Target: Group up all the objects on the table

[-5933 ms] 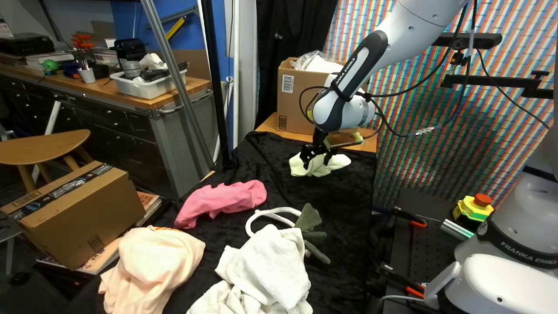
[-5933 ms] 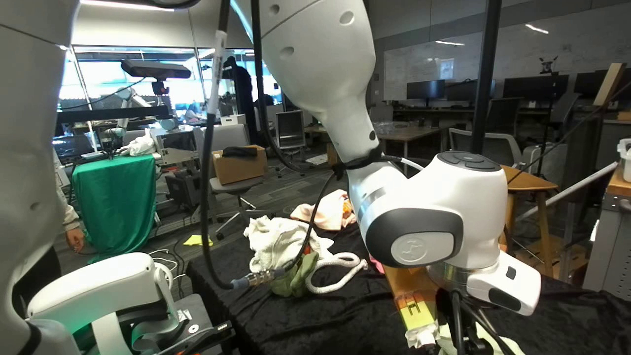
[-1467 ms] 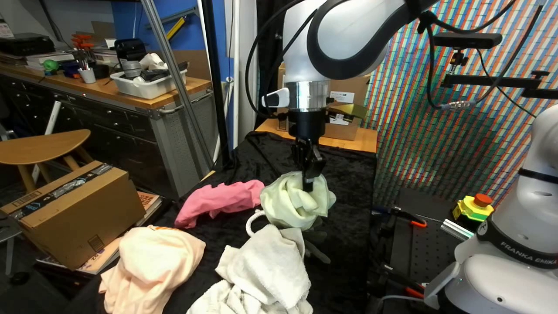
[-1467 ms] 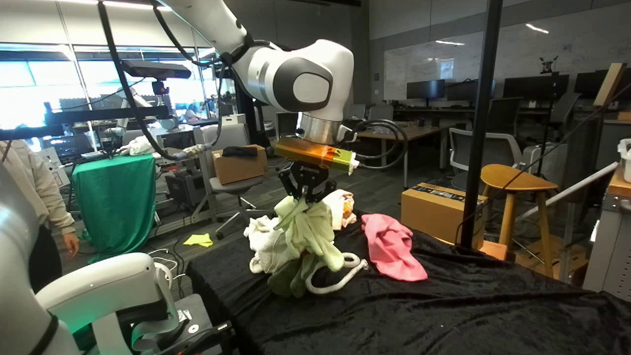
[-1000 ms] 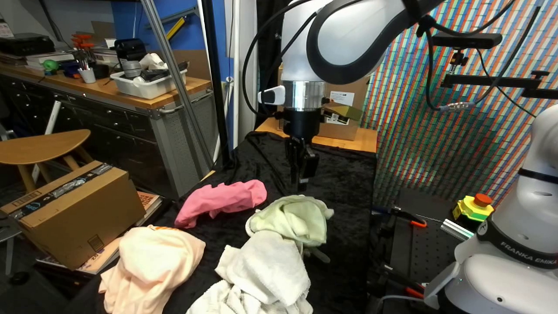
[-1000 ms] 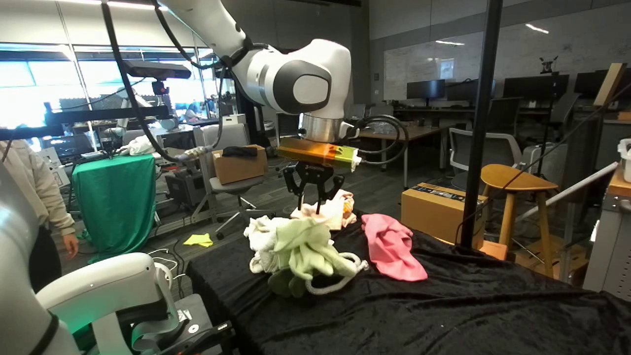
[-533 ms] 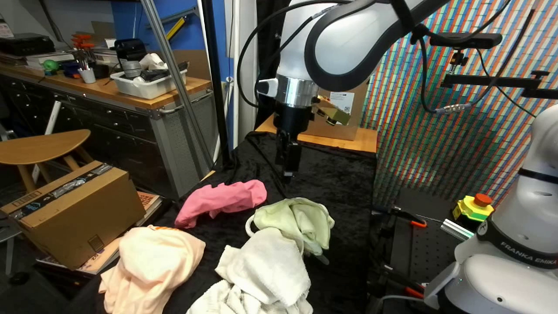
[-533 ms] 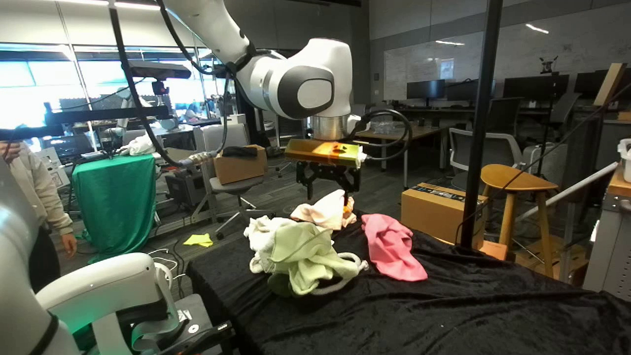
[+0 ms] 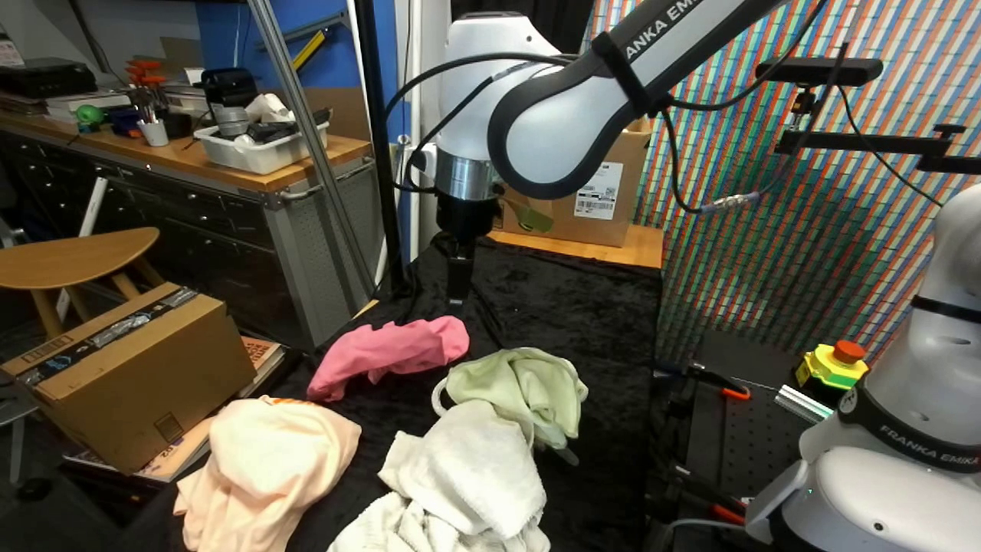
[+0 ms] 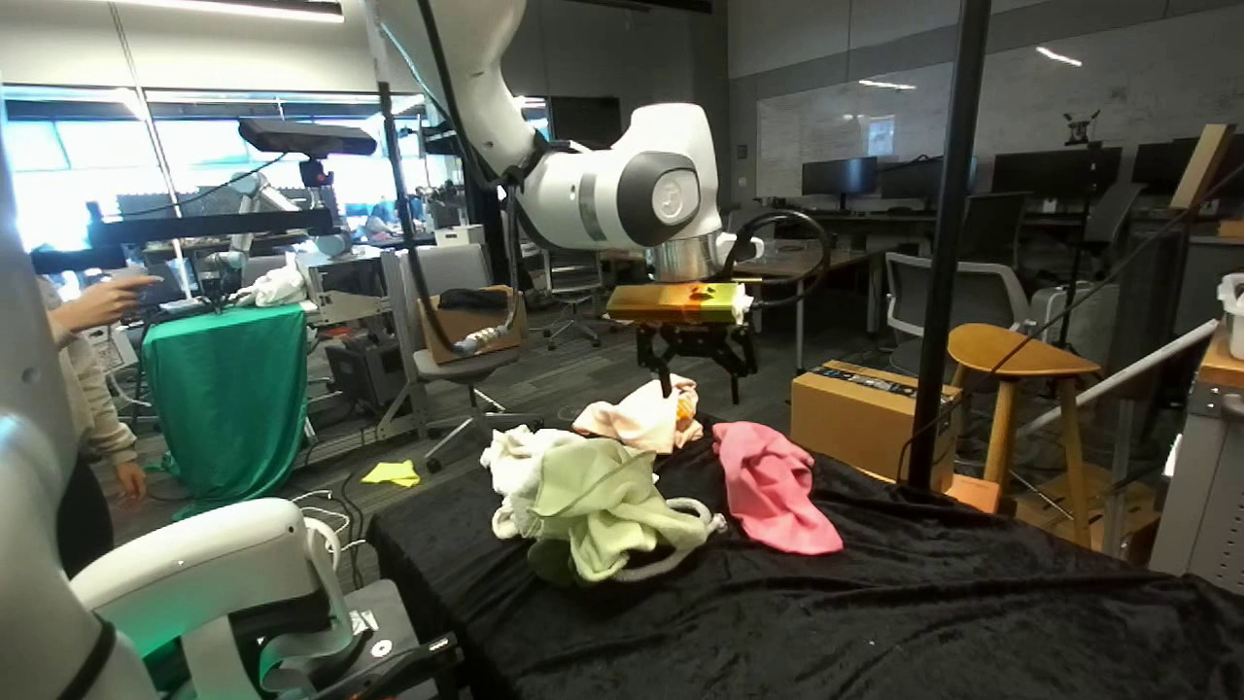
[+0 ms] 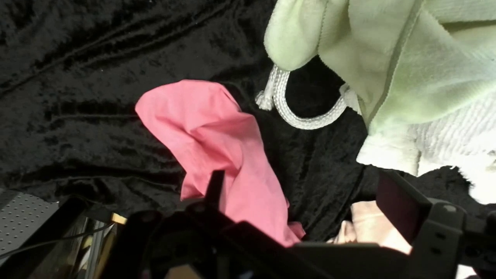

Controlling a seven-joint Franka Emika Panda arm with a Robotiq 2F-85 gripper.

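Hanging in the air near the centre of an exterior view, the gripper [image 10: 701,395] stands above the black table [image 10: 923,622]. In the wrist view we see its two fingers [image 11: 401,205] spread wide, and all the cloths lie free of its grip. The pink cloth [image 11: 232,155] occupies the middle of this same frame, partly behind the finger on the left. At the upper right we find the yellow-green cloth [image 11: 387,50]; it touches the white cloth [image 11: 445,151] and covers a part of the white cord [image 11: 308,123], whose loop comes out near the pink cloth. The peach cloth [image 9: 264,464] lies at the lower left of an exterior view, separate from the others. At the left edge there, we notice a cardboard box [image 9: 130,376].
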